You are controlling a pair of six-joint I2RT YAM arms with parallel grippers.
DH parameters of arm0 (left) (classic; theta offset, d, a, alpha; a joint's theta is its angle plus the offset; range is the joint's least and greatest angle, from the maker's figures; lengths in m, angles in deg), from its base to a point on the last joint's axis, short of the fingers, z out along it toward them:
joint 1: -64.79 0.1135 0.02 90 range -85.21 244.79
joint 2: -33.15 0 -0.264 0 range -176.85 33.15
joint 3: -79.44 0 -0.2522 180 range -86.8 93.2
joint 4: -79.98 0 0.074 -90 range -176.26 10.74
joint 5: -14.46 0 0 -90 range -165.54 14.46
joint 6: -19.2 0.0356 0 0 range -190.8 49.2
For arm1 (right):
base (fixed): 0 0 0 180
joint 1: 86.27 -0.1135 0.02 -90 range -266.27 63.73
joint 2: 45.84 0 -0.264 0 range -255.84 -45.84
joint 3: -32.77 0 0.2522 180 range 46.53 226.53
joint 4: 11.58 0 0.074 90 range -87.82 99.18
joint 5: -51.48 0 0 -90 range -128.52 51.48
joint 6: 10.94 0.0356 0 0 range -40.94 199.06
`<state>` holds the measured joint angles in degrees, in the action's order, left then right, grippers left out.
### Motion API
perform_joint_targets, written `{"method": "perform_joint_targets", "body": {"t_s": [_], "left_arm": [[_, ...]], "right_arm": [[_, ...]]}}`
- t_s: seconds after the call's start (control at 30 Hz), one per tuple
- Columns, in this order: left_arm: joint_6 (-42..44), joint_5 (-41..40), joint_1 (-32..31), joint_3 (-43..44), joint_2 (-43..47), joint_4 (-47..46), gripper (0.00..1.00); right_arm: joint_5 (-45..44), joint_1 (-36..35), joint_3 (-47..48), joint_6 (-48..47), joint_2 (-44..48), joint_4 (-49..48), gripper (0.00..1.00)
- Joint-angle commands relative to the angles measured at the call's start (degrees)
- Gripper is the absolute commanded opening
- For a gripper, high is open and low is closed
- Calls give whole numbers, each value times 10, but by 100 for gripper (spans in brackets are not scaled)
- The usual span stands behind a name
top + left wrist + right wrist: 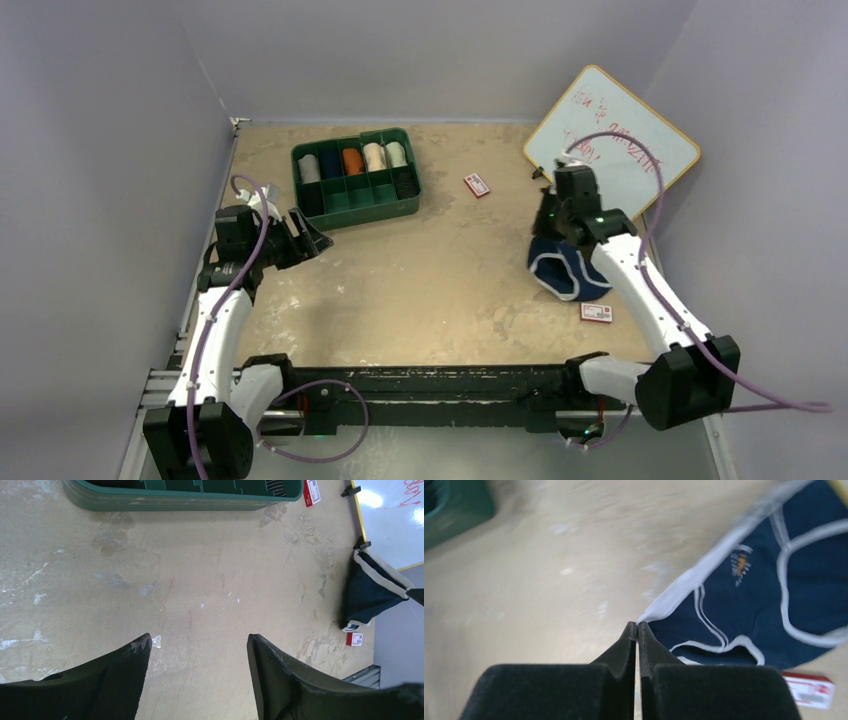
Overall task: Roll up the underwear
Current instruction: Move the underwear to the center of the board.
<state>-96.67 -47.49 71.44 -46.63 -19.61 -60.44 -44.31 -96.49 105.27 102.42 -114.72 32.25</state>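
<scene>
Grey walls (430, 50) enclose a scuffed tan tabletop (440, 270).

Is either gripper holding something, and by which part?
The right gripper pinches the navy underwear by a corner of its white waistband. The left gripper is open, holding nothing.

Green plastic compartment tray (365, 212), far left of centre on the table. Back row holds five upright cloth rolls, left to right: grey (309, 168), dark blue (330, 163), orange (352, 160), cream (374, 156), white (397, 153).

Whiteboard (620, 140), yellow-rimmed with rounded corners, red handwriting too small to read; stands tilted at the far right.

Red-and-white card (477, 185), flat on the table between tray and whiteboard.

Second red-and-white card (597, 312), flat near the right front edge.

Table (440, 270): tan surface, scuffed, with pale stains.
</scene>
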Motion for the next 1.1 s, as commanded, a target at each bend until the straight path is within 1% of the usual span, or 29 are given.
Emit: {"method": "perform_joint_targets", "body": {"t_s": [0.0,0.07,0.1,0.17,0.23,0.33,0.43,0.47,0.5,0.53,0.57,0.63,0.67,0.77,0.8,0.83,0.93,1.0,1.07], "left_arm": [[15,-5,-2,25,-1,-4,68],[15,-8,-2,25,-2,-4,68],[15,-9,-2,25,-2,-3,68],[15,-13,-2,25,-3,-2,68],[15,-17,-2,25,-2,-1,68],[13,-26,-2,25,0,2,68],[13,-32,-2,25,1,4,69],[13,-34,-2,24,3,4,70],[13,-34,-2,23,4,4,71],[13,-33,-2,22,5,3,71],[12,-29,-2,20,6,1,72],[12,-14,-2,18,7,-4,72],[14,-1,-2,17,6,-11,72],[9,41,-7,5,4,-36,73],[3,45,-18,2,0,-39,73],[-3,42,-46,1,-6,-43,73],[-27,10,-134,3,-32,-51,72],[-46,-28,-173,3,-45,-54,71],[-66,-53,-198,-13,-60,-70,71]], "right_arm": [[20,-153,38,45,-39,47,0],[45,-205,28,87,-68,13,0],[56,-243,22,104,-91,-11,0],[71,-295,27,130,-140,-60,0],[91,-341,68,132,-206,-83,0],[106,-397,171,114,-300,-82,1],[125,-418,246,88,-355,-86,16],[127,-418,263,79,-362,-78,28],[130,-418,275,76,-363,-59,36],[113,-415,279,64,-356,-51,42],[89,-414,274,49,-343,-46,49],[40,-401,245,24,-308,-43,66],[26,-391,227,13,-288,-44,69],[13,-321,164,3,-237,-42,71],[24,-290,143,2,-226,-44,71],[34,-252,123,-1,-219,-52,71],[79,-186,79,-23,-223,-84,72],[95,-161,75,-32,-245,-98,72],[102,-146,89,-44,-276,-101,72]]}}
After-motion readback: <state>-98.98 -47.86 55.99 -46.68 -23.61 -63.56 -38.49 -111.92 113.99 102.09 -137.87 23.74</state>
